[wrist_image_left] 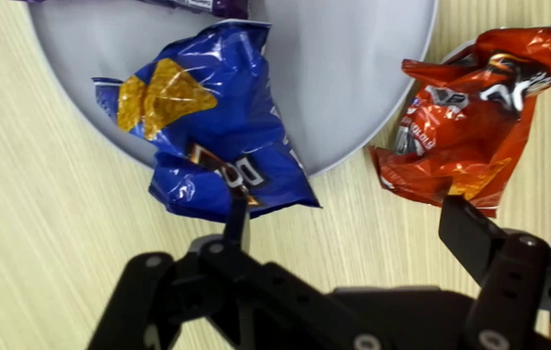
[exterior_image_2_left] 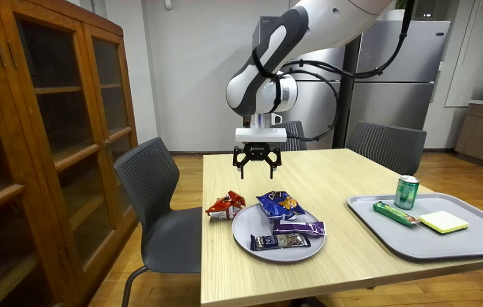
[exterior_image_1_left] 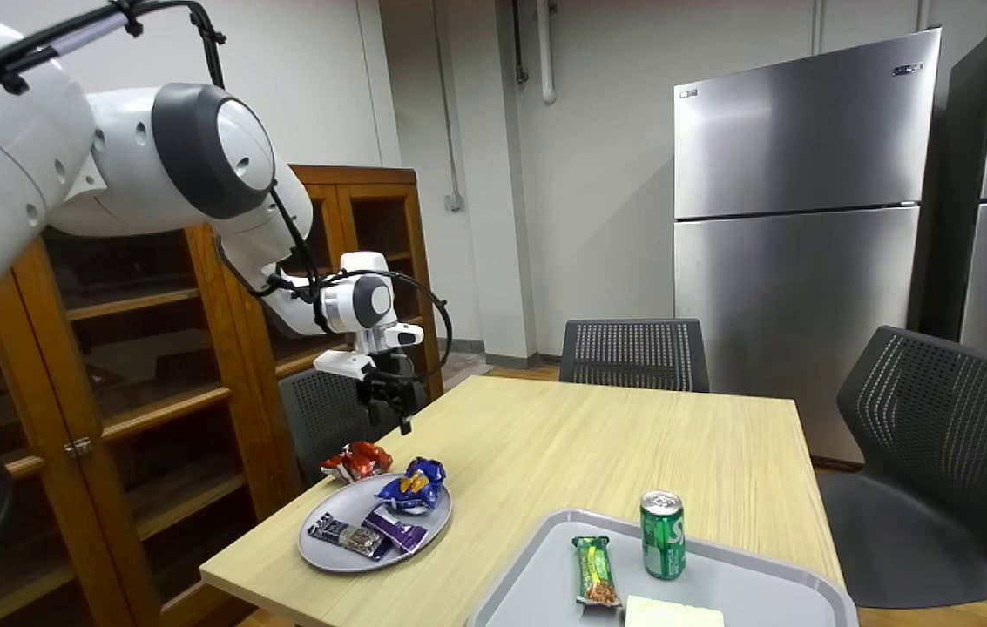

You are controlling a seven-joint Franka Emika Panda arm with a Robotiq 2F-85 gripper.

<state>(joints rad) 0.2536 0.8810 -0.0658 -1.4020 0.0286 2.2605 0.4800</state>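
Crumpled red bag beside grey plate, blue bag partly on it

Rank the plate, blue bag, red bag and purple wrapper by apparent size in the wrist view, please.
1. Plate, cut off at the top
2. Blue bag and red bag: too alike to rank
3. Purple wrapper, only partly in view

Gray tray lower than the gripper and well apart, bearing an upright soda can, green snack bar and sponge, dark chair to one side of the gripper, wooden cabinet farther out, steel fridge well beyond the gripper.
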